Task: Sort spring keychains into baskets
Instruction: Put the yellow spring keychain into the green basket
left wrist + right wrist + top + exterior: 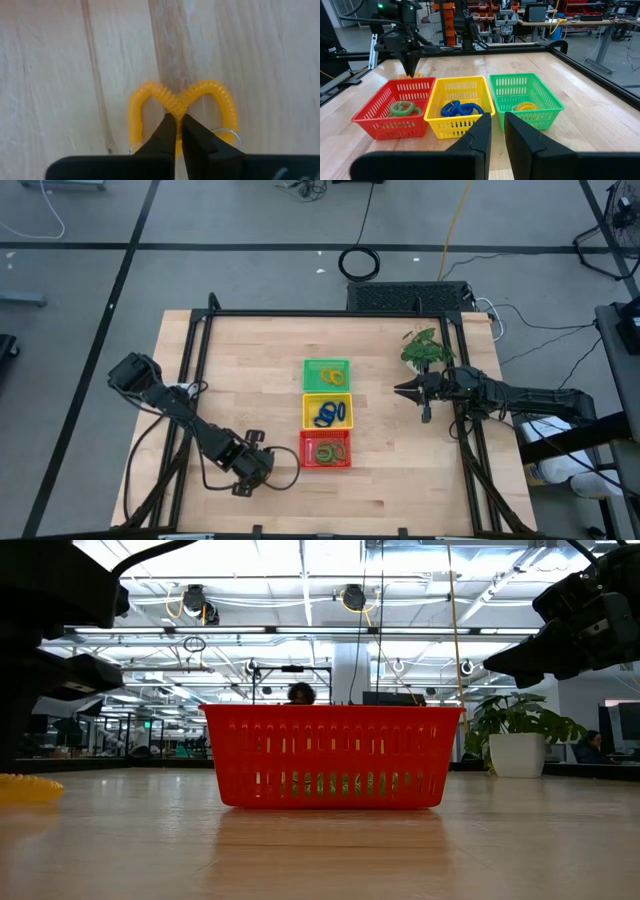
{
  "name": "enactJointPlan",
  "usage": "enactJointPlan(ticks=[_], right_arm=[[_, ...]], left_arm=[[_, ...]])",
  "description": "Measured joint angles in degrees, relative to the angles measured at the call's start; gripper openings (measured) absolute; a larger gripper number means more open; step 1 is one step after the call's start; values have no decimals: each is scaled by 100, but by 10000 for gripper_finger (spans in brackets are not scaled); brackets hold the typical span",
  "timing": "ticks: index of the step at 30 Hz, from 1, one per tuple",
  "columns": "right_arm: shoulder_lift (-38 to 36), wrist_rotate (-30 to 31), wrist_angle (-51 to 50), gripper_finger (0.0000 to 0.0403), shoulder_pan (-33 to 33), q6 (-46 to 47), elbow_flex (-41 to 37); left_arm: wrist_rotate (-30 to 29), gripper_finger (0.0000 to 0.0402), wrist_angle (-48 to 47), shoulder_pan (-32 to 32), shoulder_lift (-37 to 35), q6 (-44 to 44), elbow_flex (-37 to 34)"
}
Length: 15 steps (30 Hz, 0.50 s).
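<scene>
Three square plastic mesh baskets are set in a touching row on the pale wooden table (240, 370): the green basket (327, 375) with an orange-yellow coil, the yellow basket (327, 411) with blue coils, the red basket (326, 449) with green coils. One orange-yellow spring keychain (181, 107), ribbed and pinched heart-shaped, is nipped by the left gripper (179, 125) beside the red basket. The right gripper (496, 125), narrowly parted, is held empty near the green basket. No writing can be read.
</scene>
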Motion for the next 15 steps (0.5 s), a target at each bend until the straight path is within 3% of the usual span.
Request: enactJointPlan(ticks=[8, 15], right_arm=[[2, -1, 0, 39, 1, 0, 0], [0, -1, 0, 38, 2, 0, 0]], left_arm=[[19, 22, 209, 108, -11, 144, 0], [189, 7, 205, 272, -11, 147, 0]])
